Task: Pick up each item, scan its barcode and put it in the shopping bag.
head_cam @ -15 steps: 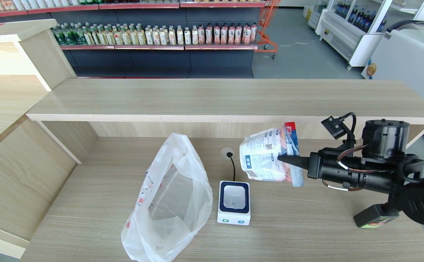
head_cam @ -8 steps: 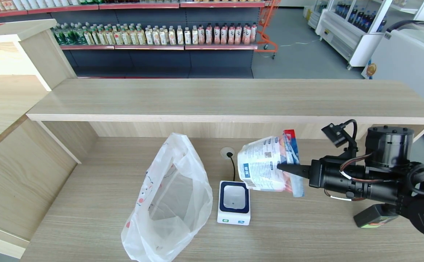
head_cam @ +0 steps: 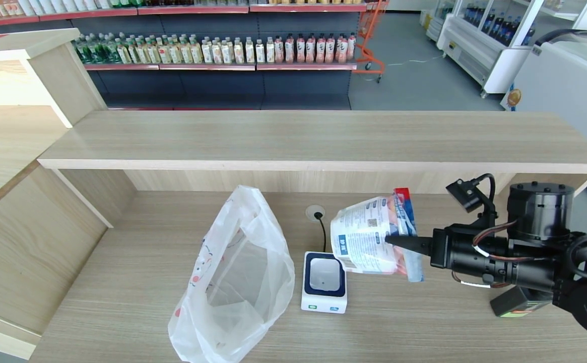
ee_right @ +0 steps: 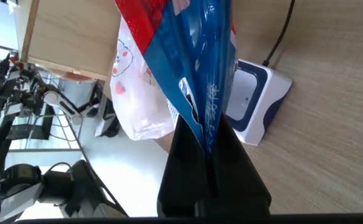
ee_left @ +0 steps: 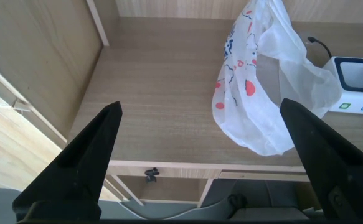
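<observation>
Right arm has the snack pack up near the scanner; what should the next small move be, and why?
Probably ease the snack pack a little to the robot's left, over the window of the scanner. The right gripper is shut on the pack's sealed edge, and in the head view the pack overlaps only the scanner's right corner, so a scan looks unlikely yet.

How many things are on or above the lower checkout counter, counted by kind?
Shopping bag: 1
Barcode scanner: 1
Snack packet, held in the right gripper: 1
Small dark box with a green label: 1
Total: 4
</observation>
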`<state>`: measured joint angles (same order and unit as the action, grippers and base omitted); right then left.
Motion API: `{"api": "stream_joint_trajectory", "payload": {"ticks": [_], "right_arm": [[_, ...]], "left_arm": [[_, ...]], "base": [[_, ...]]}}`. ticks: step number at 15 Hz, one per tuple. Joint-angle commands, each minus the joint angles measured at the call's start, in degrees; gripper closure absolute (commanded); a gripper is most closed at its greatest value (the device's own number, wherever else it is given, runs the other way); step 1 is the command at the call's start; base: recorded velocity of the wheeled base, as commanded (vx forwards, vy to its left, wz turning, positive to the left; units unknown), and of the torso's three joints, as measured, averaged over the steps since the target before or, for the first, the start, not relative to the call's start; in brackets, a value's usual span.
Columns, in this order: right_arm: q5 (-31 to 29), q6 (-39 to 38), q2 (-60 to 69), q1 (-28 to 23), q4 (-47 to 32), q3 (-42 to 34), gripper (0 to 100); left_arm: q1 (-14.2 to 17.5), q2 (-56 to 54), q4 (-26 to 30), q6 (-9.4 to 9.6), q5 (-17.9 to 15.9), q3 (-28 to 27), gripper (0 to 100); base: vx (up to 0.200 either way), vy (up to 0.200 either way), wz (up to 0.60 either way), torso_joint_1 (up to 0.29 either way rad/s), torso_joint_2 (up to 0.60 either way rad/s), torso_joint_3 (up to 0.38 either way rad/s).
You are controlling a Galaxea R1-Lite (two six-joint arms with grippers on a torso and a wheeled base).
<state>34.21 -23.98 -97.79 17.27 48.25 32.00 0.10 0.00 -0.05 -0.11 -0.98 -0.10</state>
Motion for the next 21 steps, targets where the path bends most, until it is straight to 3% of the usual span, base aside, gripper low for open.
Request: {"api": "stream_joint_trajectory", "payload": {"ticks": [1,7,10,14,21], "right_arm": [[0.07,-0.72,0.41,1.01,0.0,0.08,100],[-0.19,-3.36,-0.29,6.9,-0.09,0.87,100],[-5.73,-3.53,-7.15,11.73,-0.09,5.53,100],[-8.19,-3.27,-14.88,17.62,-1.4,10.89,100],[-10.74,-1.51,-27.19,17.71,-9.14,26.27,100]], "left_arm": [[-0.01,0.0,0.05,0.02,0.01,0.01,0],[-0.01,0.0,-0.04,0.02,0.01,0.01,0],[-0.01,0.0,-0.04,-0.15,0.01,0.01,0],[-0.01,0.0,-0.04,-0.15,0.01,0.01,0],[-0.01,0.0,-0.04,-0.15,0.01,0.01,0]], "base": [[0.0,0.0,0.0,0.0,0.0,0.0],[0.0,0.0,0.0,0.0,0.0,0.0],[0.0,0.0,0.0,0.0,0.0,0.0],[0.0,0.0,0.0,0.0,0.0,0.0],[0.0,0.0,0.0,0.0,0.0,0.0]]}}
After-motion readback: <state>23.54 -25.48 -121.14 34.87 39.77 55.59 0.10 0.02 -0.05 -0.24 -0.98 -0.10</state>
